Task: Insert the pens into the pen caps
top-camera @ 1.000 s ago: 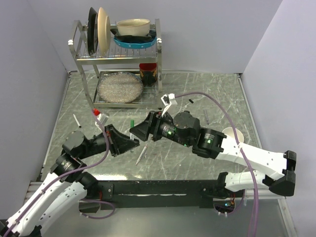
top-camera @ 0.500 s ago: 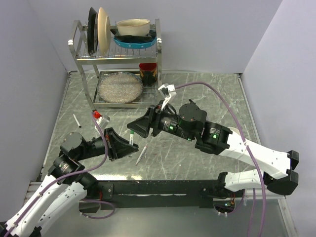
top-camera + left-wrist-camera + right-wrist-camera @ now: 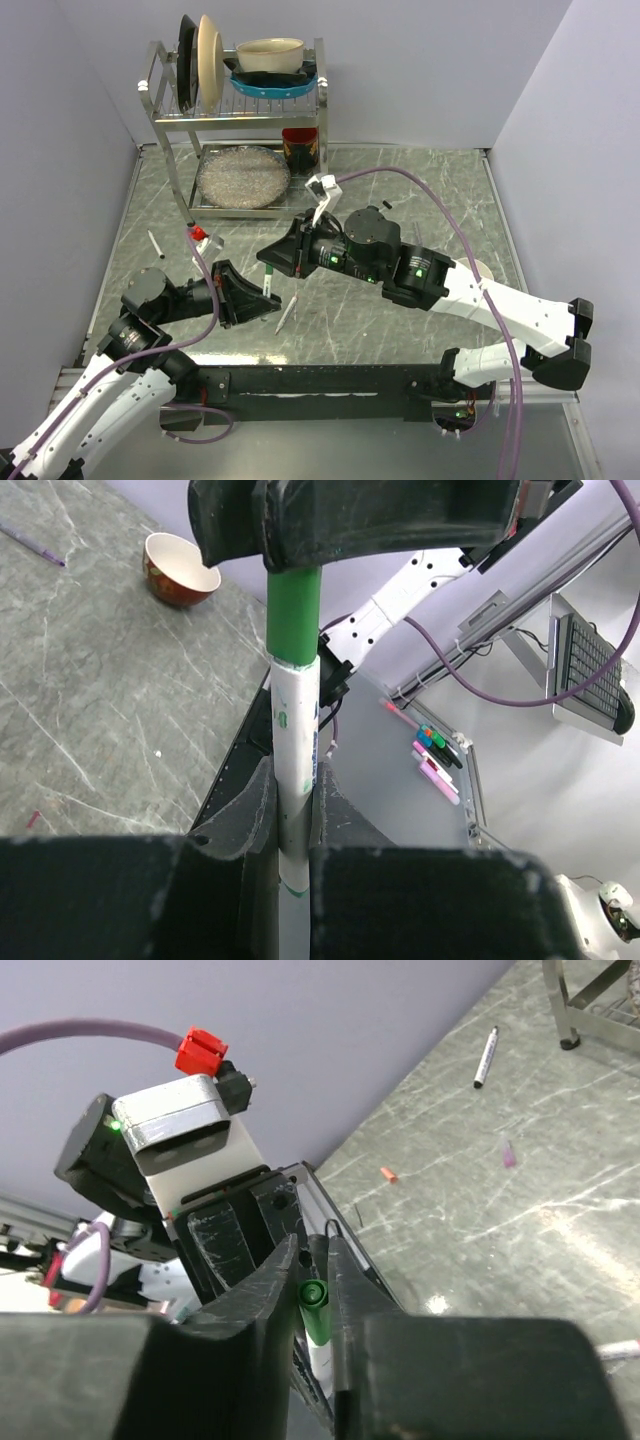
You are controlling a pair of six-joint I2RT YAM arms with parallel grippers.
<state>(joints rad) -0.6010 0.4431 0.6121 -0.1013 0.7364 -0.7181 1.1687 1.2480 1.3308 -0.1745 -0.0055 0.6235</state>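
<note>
Pen with whitish barrel (image 3: pixel 296 730) stands between the fingers of the left gripper (image 3: pixel 292 792), which is closed tight on it, in the air over the near middle of the table (image 3: pixel 440 190). Its upper end meets the green cap (image 3: pixel 293 605). The right gripper (image 3: pixel 312 1265) is clamped on this cap from the opposite side, so the two grippers almost touch. How deep the pen sits in the cap cannot be told.

Just beside them a second pen (image 3: pixel 286 315) lies on the table. A black-ended pen (image 3: pixel 155 243) lies well apart at the left, near the dish rack (image 3: pixel 240 114). The right arm (image 3: pixel 480 300) partly hides a bowl (image 3: pixel 180 568).
</note>
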